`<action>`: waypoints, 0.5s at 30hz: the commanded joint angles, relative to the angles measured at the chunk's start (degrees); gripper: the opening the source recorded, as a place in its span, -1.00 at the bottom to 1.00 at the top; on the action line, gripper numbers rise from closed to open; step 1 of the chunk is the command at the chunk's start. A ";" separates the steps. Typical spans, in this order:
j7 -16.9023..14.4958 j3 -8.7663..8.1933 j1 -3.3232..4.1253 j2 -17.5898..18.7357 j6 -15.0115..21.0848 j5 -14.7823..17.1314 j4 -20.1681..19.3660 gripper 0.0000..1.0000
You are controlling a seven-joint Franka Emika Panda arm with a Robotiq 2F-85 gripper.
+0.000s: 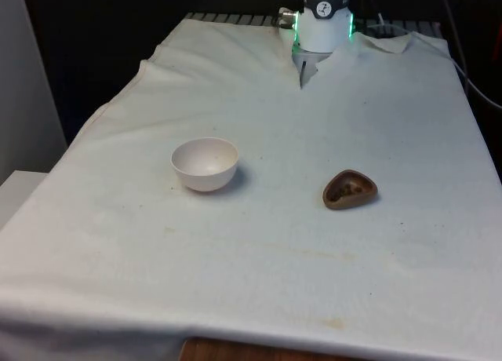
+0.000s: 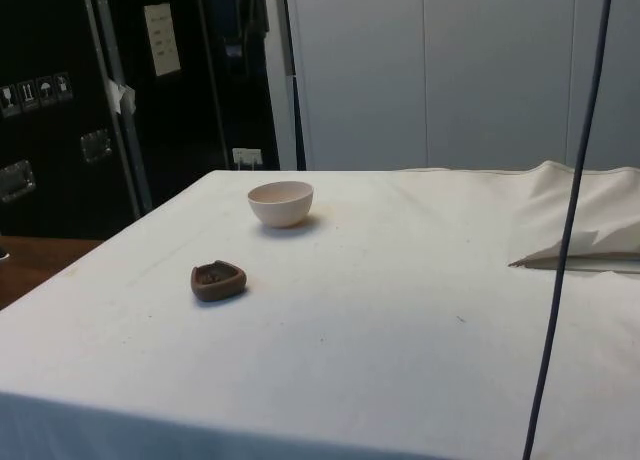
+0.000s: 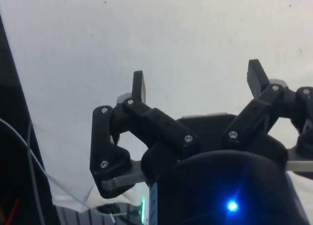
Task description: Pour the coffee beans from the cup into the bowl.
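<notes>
The gripper [image 3: 198, 85] has its two fingers [image 3: 139, 86] spread wide apart, with nothing but bare white cloth [image 3: 146, 34] between them. The brown cup [image 1: 350, 189] holding coffee beans [image 1: 345, 191] sits on the tablecloth toward the front view's right, well apart from the pale bowl [image 1: 205, 163] (which stands upright toward the front view's left). In the side view the cup [image 2: 218, 280] lies nearer the camera than the bowl [image 2: 281, 202]. Neither lies between or near the fingers.
</notes>
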 commanded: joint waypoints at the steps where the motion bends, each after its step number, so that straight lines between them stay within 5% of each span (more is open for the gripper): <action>1: -0.46 0.00 0.00 0.11 0.52 0.17 -0.29 1.00; 15: -7.28 0.57 0.00 1.89 7.33 2.81 -4.01 1.00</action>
